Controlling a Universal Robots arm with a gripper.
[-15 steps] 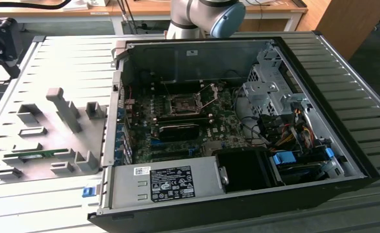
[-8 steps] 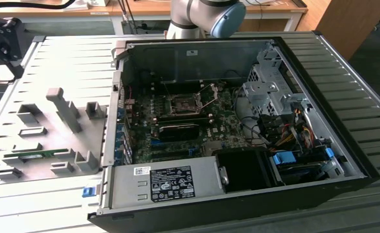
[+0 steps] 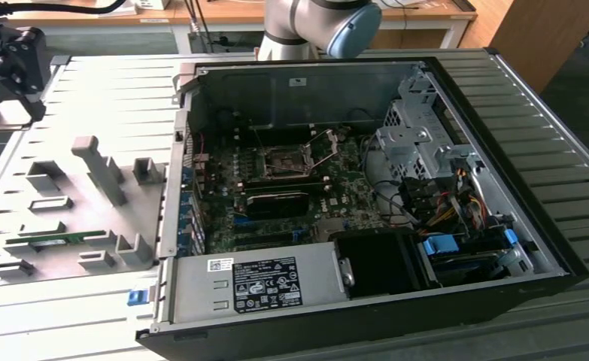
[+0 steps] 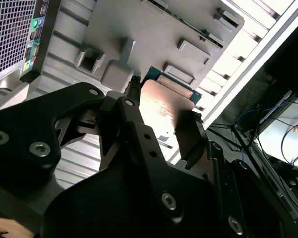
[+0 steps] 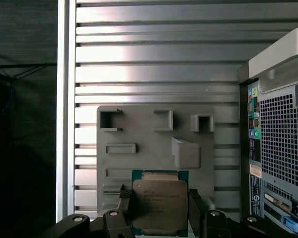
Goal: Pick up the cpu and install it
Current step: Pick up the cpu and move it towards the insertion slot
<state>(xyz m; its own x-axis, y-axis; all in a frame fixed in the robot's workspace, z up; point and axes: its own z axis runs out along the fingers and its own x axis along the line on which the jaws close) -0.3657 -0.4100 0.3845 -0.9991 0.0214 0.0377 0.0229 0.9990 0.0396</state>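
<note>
- cpu [image 5: 159, 202]: silver-grey lid faces the first wrist view, green board edge showing around it. It sits between the two fingers of the gripper [image 5: 160, 210], one finger on each of two opposite edges. Also seen in the second wrist view [image 4: 165, 101].
- Jaws: closed onto the cpu, pinching it by those edges. Contact looks made on both sides. The chip is flat across the gap and not visibly tilted.
- Square part, so no long axis. Judged: what matters is the rotation of the chip against the socket, and which corner leads cannot be told from here.
- Below and behind the cpu: grey tray [image 5: 144, 134] with its empty pockets, on the ribbed table [image 5: 154, 54]. The cpu looks held off the tray rather than seated in it.
- Case [image 5: 280, 144] stands just beside the tray, rear panel toward the wrist.
- Exterior view: socket [image 3: 286, 159] sits mid-board inside the open case, lever [image 3: 326, 144] raised, frame open and bare. It lies to the exterior view's right of the tray and well apart from it.
- Status (judged): pick done, install not yet done.
</note>
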